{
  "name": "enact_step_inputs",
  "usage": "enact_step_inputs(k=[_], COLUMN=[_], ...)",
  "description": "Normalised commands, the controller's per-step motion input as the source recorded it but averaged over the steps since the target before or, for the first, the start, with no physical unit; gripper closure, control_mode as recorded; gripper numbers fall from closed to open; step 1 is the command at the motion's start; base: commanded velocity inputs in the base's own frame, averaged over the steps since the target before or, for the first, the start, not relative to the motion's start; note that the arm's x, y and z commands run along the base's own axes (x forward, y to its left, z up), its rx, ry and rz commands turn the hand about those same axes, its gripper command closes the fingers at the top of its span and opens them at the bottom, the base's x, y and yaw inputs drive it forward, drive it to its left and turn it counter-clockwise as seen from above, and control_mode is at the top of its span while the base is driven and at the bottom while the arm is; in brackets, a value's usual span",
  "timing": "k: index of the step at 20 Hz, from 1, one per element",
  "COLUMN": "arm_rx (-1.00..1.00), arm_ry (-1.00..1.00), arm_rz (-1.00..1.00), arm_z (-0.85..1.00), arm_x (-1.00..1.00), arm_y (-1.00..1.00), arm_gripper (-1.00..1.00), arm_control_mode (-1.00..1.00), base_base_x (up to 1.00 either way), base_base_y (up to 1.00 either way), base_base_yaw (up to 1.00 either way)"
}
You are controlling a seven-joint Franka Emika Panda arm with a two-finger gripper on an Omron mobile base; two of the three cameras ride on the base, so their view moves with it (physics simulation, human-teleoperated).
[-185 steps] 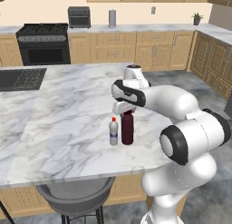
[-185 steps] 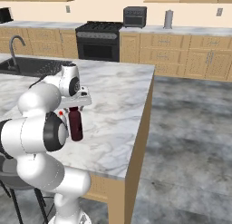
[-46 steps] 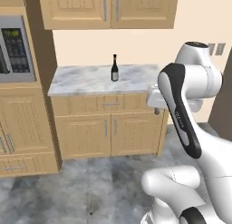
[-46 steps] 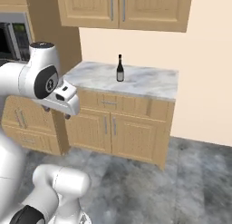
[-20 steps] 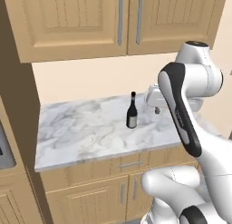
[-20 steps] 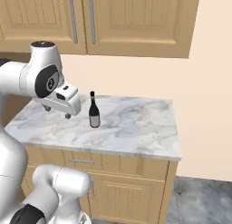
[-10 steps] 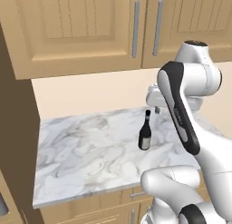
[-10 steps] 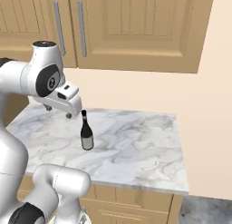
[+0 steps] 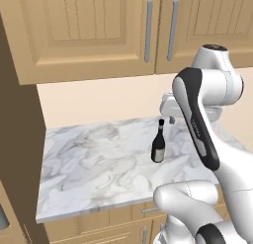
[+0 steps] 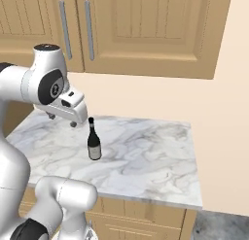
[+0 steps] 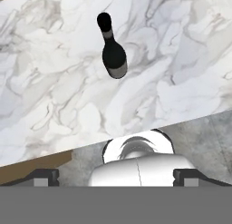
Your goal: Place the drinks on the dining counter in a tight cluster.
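Cabinets (image 9: 89, 35): tan wood doors with long grey handles hung above the counter.
Counter (image 9: 99, 169): a short white-grey marble top sat under the cabinets.
Gripper (image 10: 62, 120): it hung above the counter, well higher than the bottle and back from it, with its two tips (image 11: 43, 177) wide apart and nothing between them.
Wine bottle (image 9: 158, 145): dark, long-necked, with a pale label, it stood upright on the counter.
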Motion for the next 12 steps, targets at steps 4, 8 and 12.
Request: enact_step_inputs(k=[4,8,12], arm_rx=[0.00,0.02,0.13], arm_ry=[0.00,0.00,-0.05], arm_rz=[0.00,0.02,0.12], arm_z=[0.00,-0.03,-0.30], arm_x=[0.00,0.02,0.19], arm_y=[0.00,-0.04,-0.31], arm_gripper=[-1.00,-1.00,-1.00], arm_control_mode=[1.00,-1.00,-1.00], base_base_x=[0.00,0.00,0.00], base_base_y=[0.00,0.00,0.00], base_base_yaw=[0.00,0.00,0.00])
